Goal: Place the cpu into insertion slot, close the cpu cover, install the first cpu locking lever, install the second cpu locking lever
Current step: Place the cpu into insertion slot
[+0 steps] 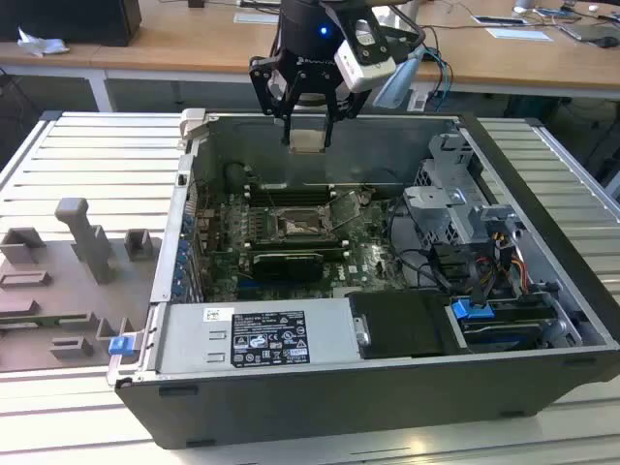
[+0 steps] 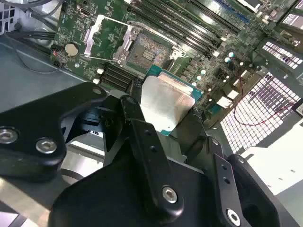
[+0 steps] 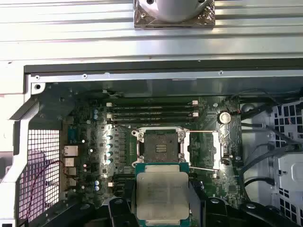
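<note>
- Free air ran from the cpu [image 1: 308,140], pinched in the fingers [image 1: 287,126], down to the bare socket [image 3: 161,144].
- The cpu cover [image 2: 125,45], swung open, flanked the socket.
- A drive cage [image 1: 455,194] crowded the case [image 1: 387,387] on the exterior view's right.

Cpu [image 3: 162,196] was held flat, well above the empty socket [image 3: 161,144]; cpu cover [image 2: 124,46] was swung open.

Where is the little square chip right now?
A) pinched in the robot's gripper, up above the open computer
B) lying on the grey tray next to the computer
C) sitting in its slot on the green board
A: in the exterior view the gripper is shut on the cpu above the open case, and in the first wrist view the insertion slot lies bare.
</note>
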Available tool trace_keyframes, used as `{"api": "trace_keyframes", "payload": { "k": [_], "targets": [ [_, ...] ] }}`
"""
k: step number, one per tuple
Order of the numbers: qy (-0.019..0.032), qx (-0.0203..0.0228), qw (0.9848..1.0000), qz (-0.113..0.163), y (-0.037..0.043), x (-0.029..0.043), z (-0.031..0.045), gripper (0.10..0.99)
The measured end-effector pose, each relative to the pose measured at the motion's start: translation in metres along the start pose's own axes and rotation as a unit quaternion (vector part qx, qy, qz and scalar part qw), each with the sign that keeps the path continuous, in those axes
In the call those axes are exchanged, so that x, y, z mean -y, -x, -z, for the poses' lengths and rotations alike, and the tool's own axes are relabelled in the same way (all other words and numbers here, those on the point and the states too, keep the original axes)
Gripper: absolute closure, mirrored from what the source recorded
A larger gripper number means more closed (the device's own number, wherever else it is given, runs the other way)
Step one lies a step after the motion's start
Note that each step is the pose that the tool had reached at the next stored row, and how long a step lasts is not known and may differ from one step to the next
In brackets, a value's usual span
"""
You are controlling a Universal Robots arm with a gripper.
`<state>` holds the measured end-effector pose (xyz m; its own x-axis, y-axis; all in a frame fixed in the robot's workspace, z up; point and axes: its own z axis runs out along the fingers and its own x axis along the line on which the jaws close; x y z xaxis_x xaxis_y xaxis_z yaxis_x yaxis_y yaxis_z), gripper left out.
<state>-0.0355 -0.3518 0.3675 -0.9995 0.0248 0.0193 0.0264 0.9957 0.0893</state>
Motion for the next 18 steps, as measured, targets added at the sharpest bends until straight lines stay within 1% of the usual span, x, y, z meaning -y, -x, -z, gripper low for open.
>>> {"api": "trace_keyframes", "payload": {
  "k": [9,18],
  "targets": [
    [0.0004,0.0018,0.9998,-0.02,0.0,0.0,-0.0001,0.549],
    [0.0011,0.0049,0.9985,-0.055,0.0,0.0,-0.0004,0.549]
  ]
}}
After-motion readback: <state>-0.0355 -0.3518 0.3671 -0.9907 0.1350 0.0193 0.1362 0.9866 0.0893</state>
